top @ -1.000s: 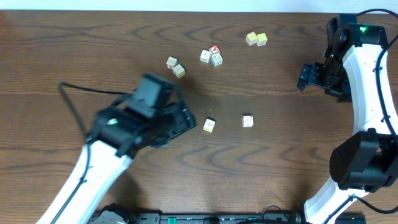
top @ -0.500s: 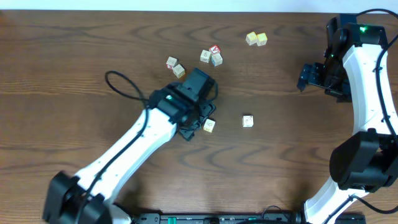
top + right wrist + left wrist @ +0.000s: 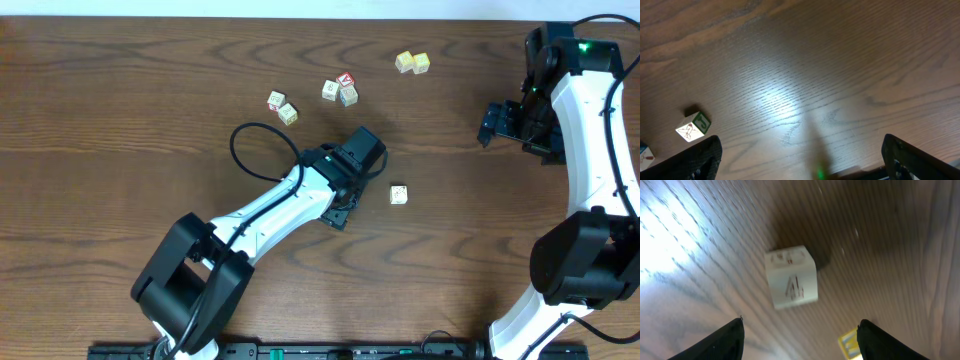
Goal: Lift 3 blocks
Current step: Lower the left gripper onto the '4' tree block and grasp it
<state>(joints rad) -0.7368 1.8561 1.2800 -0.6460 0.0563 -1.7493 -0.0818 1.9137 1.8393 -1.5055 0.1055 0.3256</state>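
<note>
While the left gripper is hung low over the desk with its jaws spread wide, nothing is gripped (bare wood is seen on either side). A cream block is found lying ahead between them, untouched, near the desk's middle. By the right edge the right gripper is seen wide apart and empty; other cubes are scattered toward the far edge.

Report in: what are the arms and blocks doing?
Left gripper open, small cream-white wooden cube ahead, untouched. Right gripper open, empty. Yellow-edged object near left gripper, unidentified.
</note>
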